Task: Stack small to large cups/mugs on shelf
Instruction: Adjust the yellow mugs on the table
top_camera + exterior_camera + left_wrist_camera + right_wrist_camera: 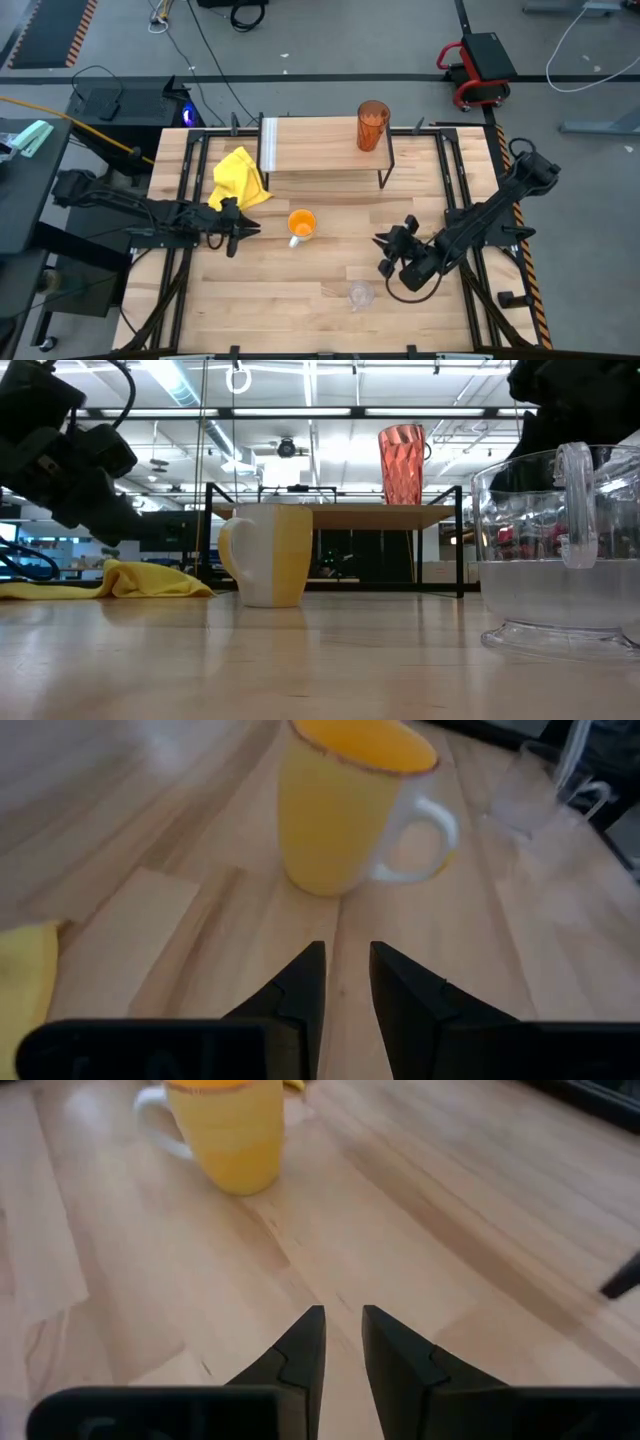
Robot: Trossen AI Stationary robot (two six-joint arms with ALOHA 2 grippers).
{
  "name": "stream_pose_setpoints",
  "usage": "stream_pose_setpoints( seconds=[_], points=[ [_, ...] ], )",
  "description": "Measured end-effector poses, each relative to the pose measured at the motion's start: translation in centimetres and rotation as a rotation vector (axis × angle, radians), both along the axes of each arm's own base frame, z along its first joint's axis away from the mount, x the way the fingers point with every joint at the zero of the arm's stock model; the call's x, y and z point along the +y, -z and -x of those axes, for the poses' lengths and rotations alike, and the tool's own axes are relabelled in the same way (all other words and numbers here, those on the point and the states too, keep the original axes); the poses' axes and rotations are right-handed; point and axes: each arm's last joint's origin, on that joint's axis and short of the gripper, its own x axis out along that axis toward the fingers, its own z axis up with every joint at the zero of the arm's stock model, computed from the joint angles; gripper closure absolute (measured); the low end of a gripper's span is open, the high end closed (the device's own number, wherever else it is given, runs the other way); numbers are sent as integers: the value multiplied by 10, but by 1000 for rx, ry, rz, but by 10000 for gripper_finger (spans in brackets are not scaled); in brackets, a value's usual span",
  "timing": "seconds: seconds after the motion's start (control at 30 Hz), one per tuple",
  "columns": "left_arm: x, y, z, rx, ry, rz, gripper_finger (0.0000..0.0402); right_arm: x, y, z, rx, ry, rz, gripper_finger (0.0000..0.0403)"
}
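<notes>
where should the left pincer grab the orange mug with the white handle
Best across the body of the orange ceramic mug with the white handle, not the handle. It stands upright on the wooden tabletop, its handle at the side away from the shelf and a little to the left. The left pincer, nearly closed, sits beside the mug; it should open, then come in level from that side.

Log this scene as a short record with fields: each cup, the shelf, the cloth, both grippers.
tumbler: upright on the shelf, at its right end
orange mug: on the table, in front of the shelf
glass cup: on the table, nearest the front edge
yellow cloth: crumpled by the shelf's left end
left gripper: nearly shut, empty, left of the mug
right gripper: nearly shut, empty, right of the mug
</notes>
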Motion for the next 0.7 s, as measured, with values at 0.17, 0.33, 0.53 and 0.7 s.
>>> stream_pose_setpoints(
  seconds=[0.17,0.33,0.53,0.7],
  points=[
    [0,-2,-6,-43,-24,-5,314,6,15,-12,-38,17,86,325],
    [-2,-2,-13,-76,-16,-17,322,3,39,-27,-16,53,120,325],
    [-3,6,-20,-46,-30,-11,321,-3,61,-52,13,14,156,339],
    [-6,2,-38,-30,-26,-49,317,-14,58,-72,-28,-22,193,359]
  ],
)
